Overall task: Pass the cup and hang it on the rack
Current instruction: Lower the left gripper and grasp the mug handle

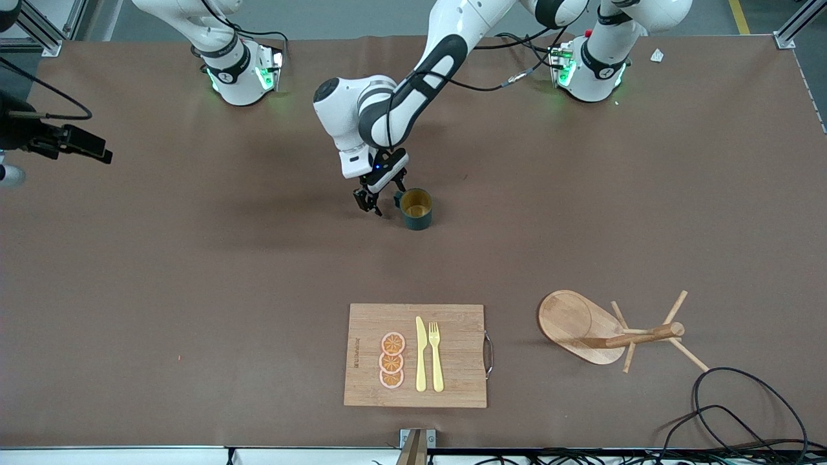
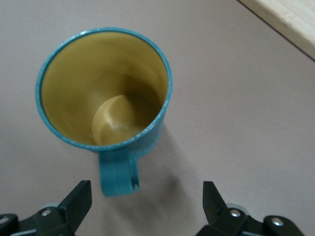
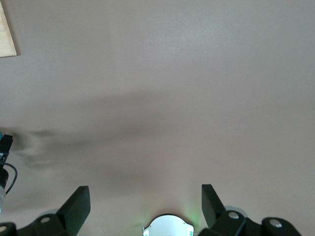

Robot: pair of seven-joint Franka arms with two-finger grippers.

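Low by the cutting board (image 1: 415,355) the rack (image 1: 607,332) is seen, while the upright cup (image 1: 416,208), just beside the open left gripper (image 1: 376,201), could be toppled by a nudged handle; the open right gripper (image 3: 142,201) is held waiting over bare table.

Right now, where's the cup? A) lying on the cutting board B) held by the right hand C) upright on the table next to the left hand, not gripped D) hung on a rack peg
C: the cup stands upright on the table, its handle toward the open left hand, whose fingers touch nothing.
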